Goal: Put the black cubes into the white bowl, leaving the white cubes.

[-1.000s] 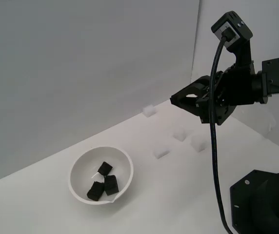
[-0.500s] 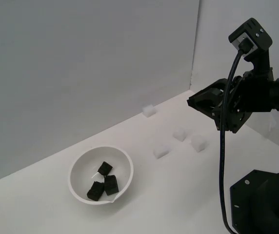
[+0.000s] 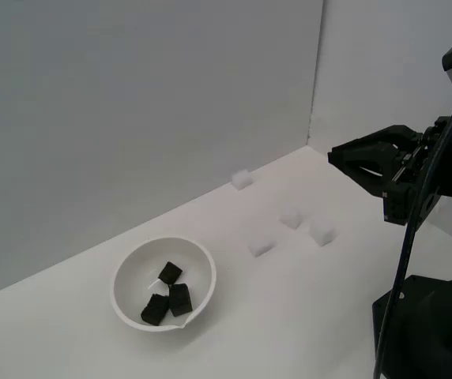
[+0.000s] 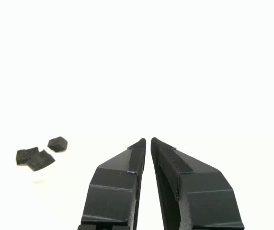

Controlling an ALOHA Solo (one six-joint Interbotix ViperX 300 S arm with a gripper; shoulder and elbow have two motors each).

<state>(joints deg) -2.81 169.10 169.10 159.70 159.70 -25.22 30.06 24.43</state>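
The three black cubes lie together inside the white bowl, which stands on the table at the exterior view's left, near the front. One cube lies a little farther back and two lie side by side in front of it, touching or almost touching. They are matte, with slightly rough edges, and they look very dark against the glossy inner wall of the bowl. In the wrist view they show as three dark shapes on a washed-out white ground, where the bowl itself can hardly be seen.

The four white cubes are on the table, well apart from the bowl: one far back near the wall and three more toward the exterior view's right. They are faint against the white surface.

Over the last second the gripper has drawn back toward the exterior view's right, away from the white cubes over which it hung before. Its jaws are closed with only a thin slit between them, and nothing is held. I judge that the task is finished, since no black cube is left on the table, and that the arm is retreating.
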